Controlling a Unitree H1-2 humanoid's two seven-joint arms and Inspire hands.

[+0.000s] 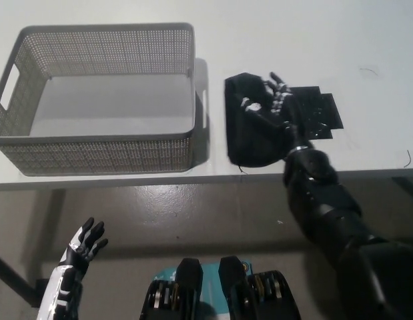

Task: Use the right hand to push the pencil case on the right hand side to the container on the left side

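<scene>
Black pencil case (249, 130) just right of basket (99, 143), not touching; right hand (276, 107) spread against it; final nudge left. Left hand (83, 247) spread, idle below bench (326, 40).

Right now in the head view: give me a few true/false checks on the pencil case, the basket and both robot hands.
1. The black pencil case lies inside the grey basket. False: it lies on the white table, just right of the basket.
2. The right robot hand rests against the pencil case's right side. True.
3. The left robot hand grips the basket's handle. False: it hangs below the table edge, open, holding nothing.
4. The basket holds nothing visible. True.
5. A flat black patch lies on the table right of the right robot hand. True.
</scene>
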